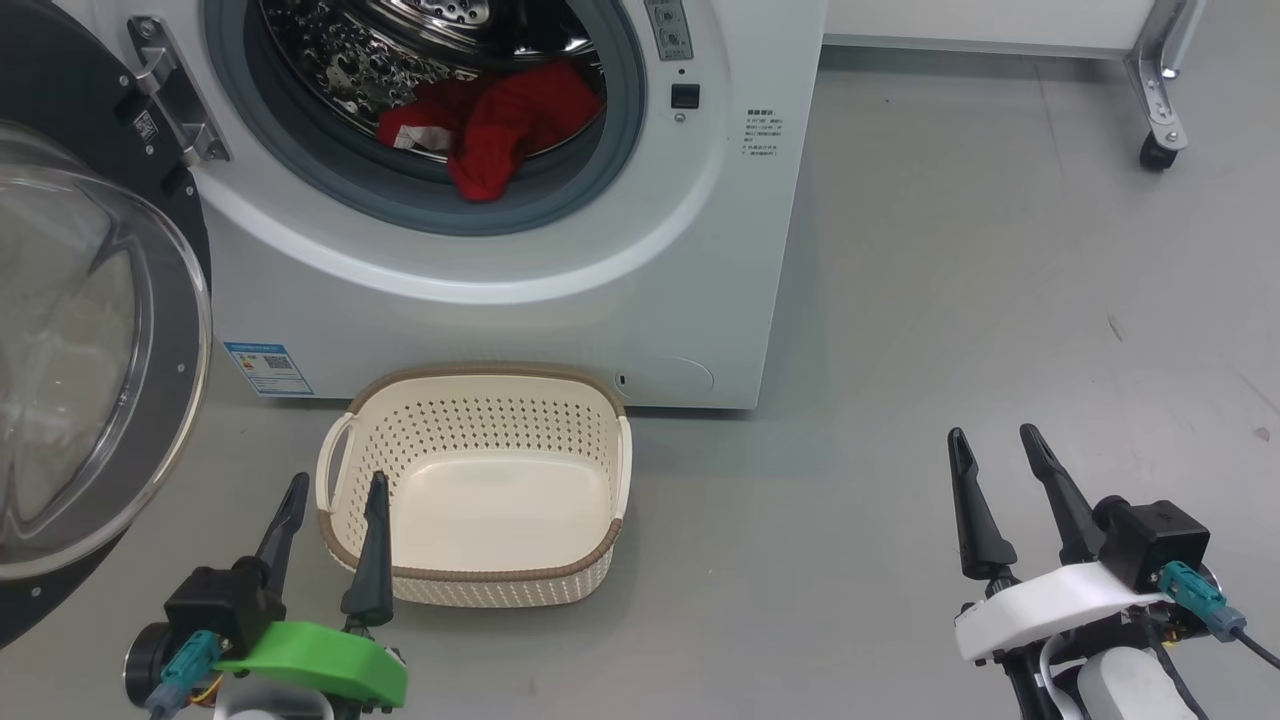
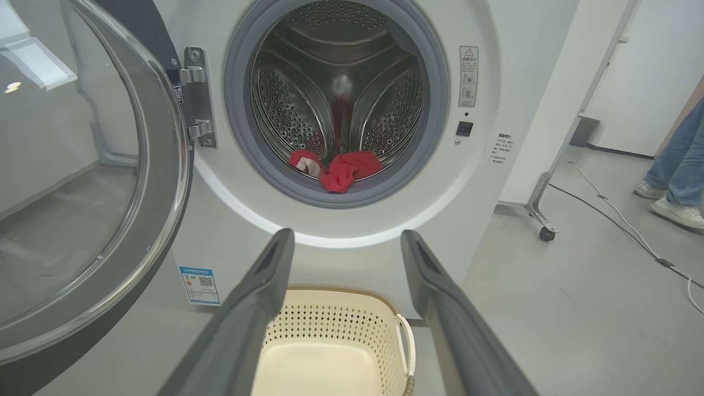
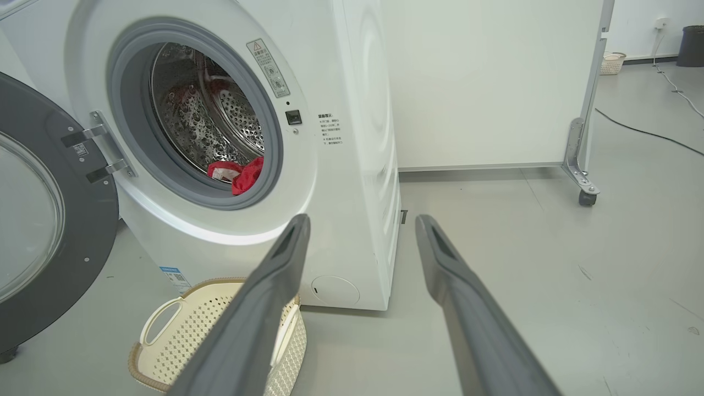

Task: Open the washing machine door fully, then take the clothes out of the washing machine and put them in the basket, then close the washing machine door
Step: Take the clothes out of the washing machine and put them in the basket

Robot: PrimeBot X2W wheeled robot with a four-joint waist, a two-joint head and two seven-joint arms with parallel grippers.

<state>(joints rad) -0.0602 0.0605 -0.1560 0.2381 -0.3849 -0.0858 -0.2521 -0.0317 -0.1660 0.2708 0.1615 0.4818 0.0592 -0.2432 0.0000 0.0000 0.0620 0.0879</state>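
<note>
the door [image 1: 95, 330] stands swung wide to the left of the washer [image 1: 560, 300], so the opening step looks done and taking out the clothes [image 1: 500, 125] is the step in hand; they lie at the drum's front lip, one fold draped over the grey seal. the basket [image 1: 480, 372] sits empty on the floor just before the washer. the left gripper [image 1: 339, 480] and right gripper [image 1: 994, 435] hang low, fingers spread and holding nothing, so one must reach up into the opening and pinch the fabric.

Red clothes [image 2: 346, 168] inside washing machine [image 2: 231, 231]
</note>
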